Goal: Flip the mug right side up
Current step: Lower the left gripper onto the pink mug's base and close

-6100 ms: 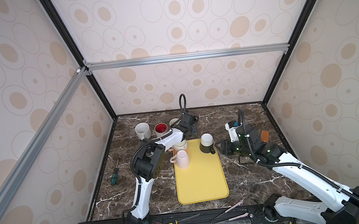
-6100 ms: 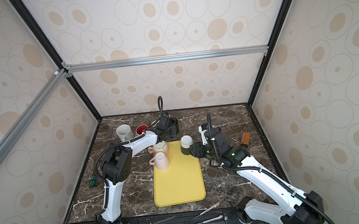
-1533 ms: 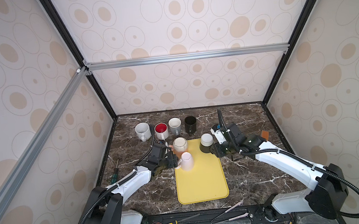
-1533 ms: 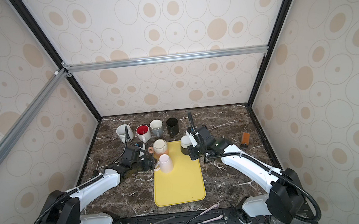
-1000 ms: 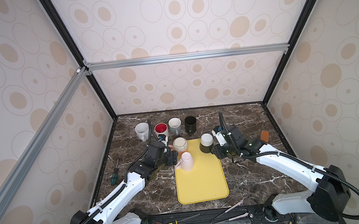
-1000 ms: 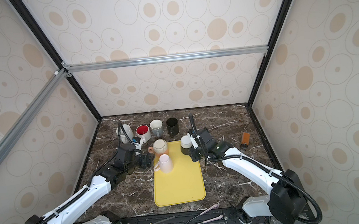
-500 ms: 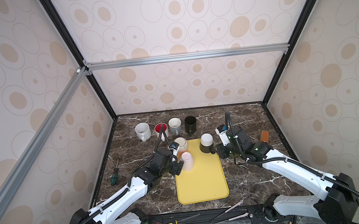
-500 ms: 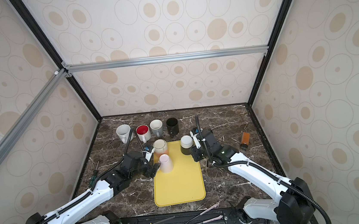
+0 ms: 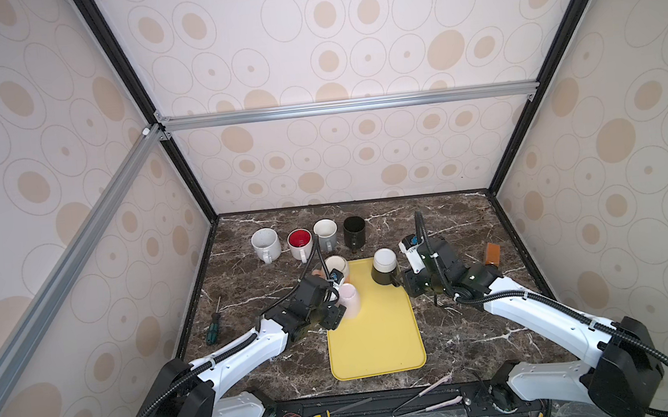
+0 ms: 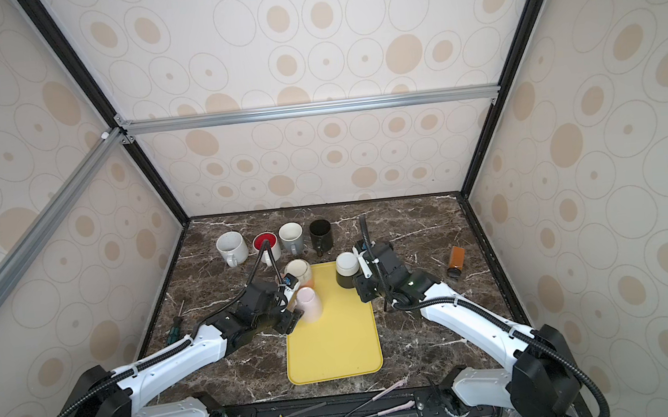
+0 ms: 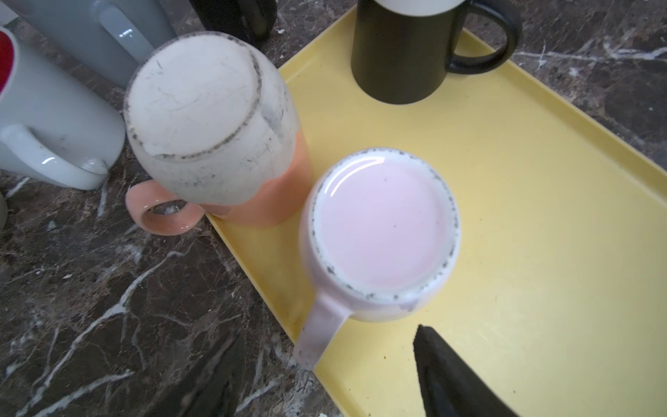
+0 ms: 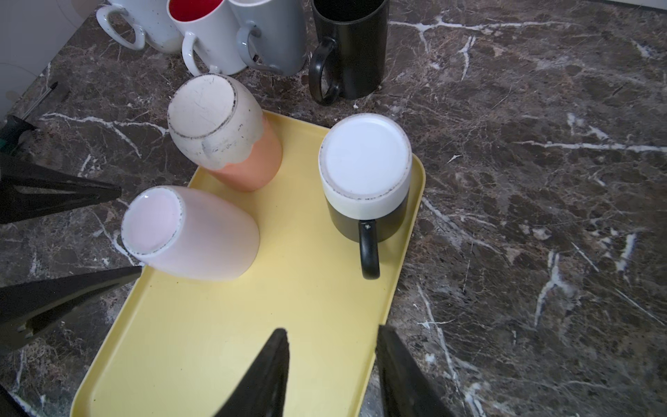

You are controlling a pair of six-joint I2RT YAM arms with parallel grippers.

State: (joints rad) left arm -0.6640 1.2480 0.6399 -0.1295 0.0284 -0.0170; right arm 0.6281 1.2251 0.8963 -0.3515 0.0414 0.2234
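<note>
Left hand (image 9: 337, 310) hovers at the left rim of the yellow tray (image 9: 379, 351), open, with its black fingers (image 11: 451, 372) spread to either side of the handle of the pink mug (image 9: 351, 305); the wrist view shows a gap on both sides of that handle. Well to the left of the tray a green-handled screwdriver (image 9: 213, 332) lies on the dark marble surface (image 9: 247, 280). Behind the tray four mugs stand mouth up in a row: a speckled white mug (image 9: 265, 243), a white mug with a red inside (image 9: 300, 242), a grey mug (image 9: 325, 234) and a black mug (image 9: 354, 231). On the tray's back left corner an orange mug (image 9: 336, 265) with a cream base stands bottom up, its handle reaching out past the rim. Just in front of it the pink mug stands bottom up on the tray's left side, its handle pointing over the left rim. On the back right corner a black mug with a white base (image 9: 385, 266) is also bottom up, handle toward the tray's front. Right hand (image 12: 332, 330) hangs just beside the tray's right rim, its fingers apart with nothing between them and short of that handle. Farther right of the tray lies a small brown bottle (image 9: 492, 253).
</note>
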